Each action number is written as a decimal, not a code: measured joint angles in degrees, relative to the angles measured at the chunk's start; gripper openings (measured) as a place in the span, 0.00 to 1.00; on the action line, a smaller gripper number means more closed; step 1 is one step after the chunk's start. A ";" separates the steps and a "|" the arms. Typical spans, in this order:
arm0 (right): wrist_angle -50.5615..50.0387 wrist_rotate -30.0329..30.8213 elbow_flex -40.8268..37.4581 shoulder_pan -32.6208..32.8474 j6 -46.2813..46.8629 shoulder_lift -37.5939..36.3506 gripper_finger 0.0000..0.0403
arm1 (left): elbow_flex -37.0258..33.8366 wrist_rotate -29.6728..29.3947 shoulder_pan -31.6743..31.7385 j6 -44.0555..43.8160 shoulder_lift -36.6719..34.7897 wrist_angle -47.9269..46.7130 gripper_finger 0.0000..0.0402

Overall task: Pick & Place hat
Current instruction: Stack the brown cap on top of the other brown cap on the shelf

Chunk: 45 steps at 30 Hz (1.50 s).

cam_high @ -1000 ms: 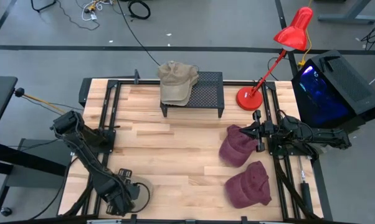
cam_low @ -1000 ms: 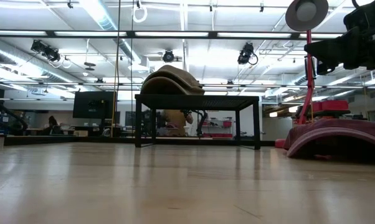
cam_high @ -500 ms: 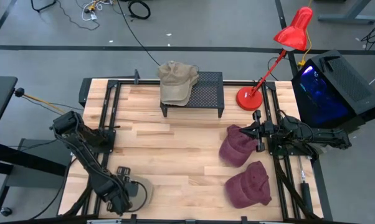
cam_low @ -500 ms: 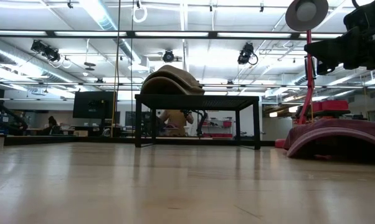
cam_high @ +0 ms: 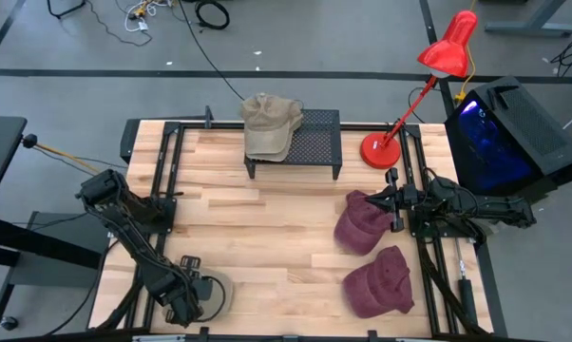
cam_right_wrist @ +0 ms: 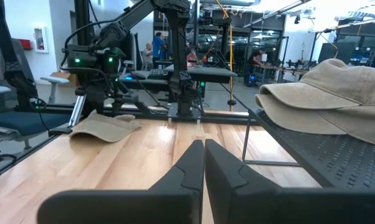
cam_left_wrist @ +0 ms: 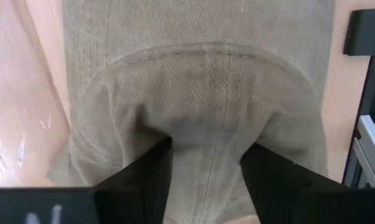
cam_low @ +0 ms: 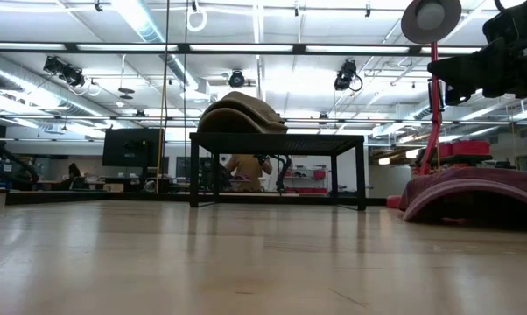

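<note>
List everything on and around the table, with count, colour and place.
Tan cotton caps: three; two stacked on the rack, one at the table's near left corner.
Maroon fabric caps: two; one right of centre, one near the front right.
Black perforated metal rack: one, back centre.
Red desk lamp: one, back right.
Light wooden table: one.
Left hand: fingers closing around the corner tan cap.
Right hand: shut, empty, beside the maroon caps.
</note>
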 joint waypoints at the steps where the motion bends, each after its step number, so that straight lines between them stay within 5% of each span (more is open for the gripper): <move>1: -0.01 0.00 0.00 0.00 0.02 0.00 0.04 | 0.00 0.05 0.00 0.00 0.00 0.05 0.45; 16: 0.00 0.00 0.02 0.00 0.00 0.00 0.04 | 0.00 0.06 0.00 0.01 0.00 0.85 0.02; 34: 0.00 0.00 0.00 0.00 0.01 0.00 0.04 | 6.71 4.80 1.97 1.82 0.00 -0.07 0.01; 45: -0.01 0.00 0.01 0.00 0.02 0.00 0.04 | 13.95 4.61 4.67 7.94 0.00 -13.29 0.00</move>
